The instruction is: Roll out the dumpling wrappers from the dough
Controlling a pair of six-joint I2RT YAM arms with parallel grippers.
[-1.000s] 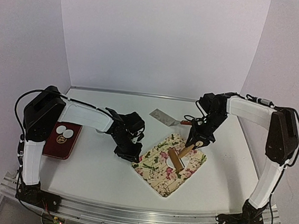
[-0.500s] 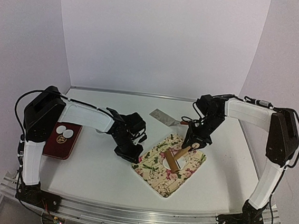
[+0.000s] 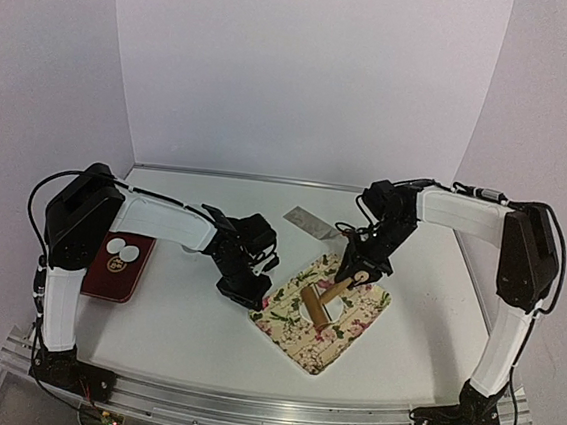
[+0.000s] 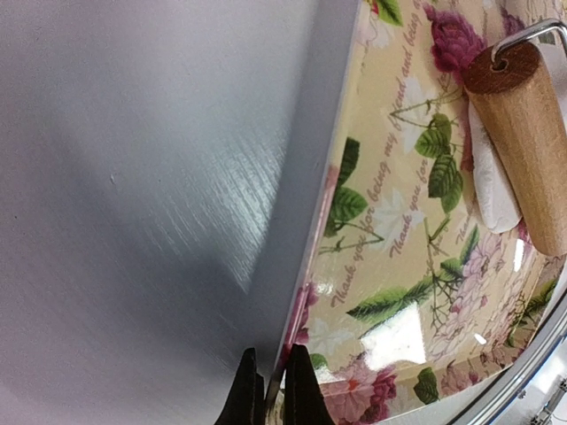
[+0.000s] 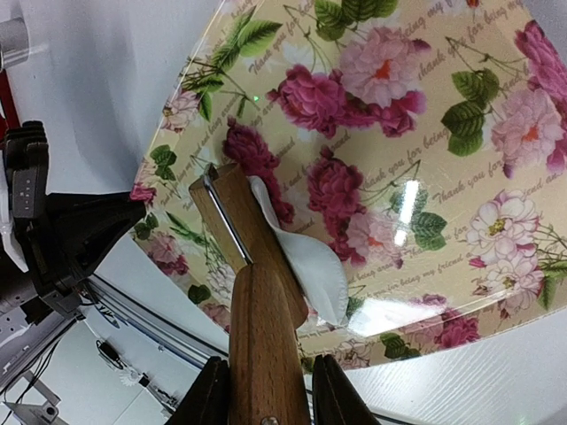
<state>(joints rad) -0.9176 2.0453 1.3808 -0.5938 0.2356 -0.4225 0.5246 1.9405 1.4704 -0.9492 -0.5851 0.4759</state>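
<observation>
Wooden roller [image 3: 315, 304], handle gripped in the right fingers [image 5: 210, 394], has pushed on over the white dough [image 5: 310, 266] at the floral mat's [image 3: 316, 346] middle, thinning it, while the left fingers [image 4: 244, 394] have clamped shut on the mat's corner.

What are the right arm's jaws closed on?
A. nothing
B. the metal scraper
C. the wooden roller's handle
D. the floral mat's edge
C: in the right wrist view, the right jaws clamp either side of the handle of the wooden roller, whose barrel lies across the white dough on the floral mat.
</observation>
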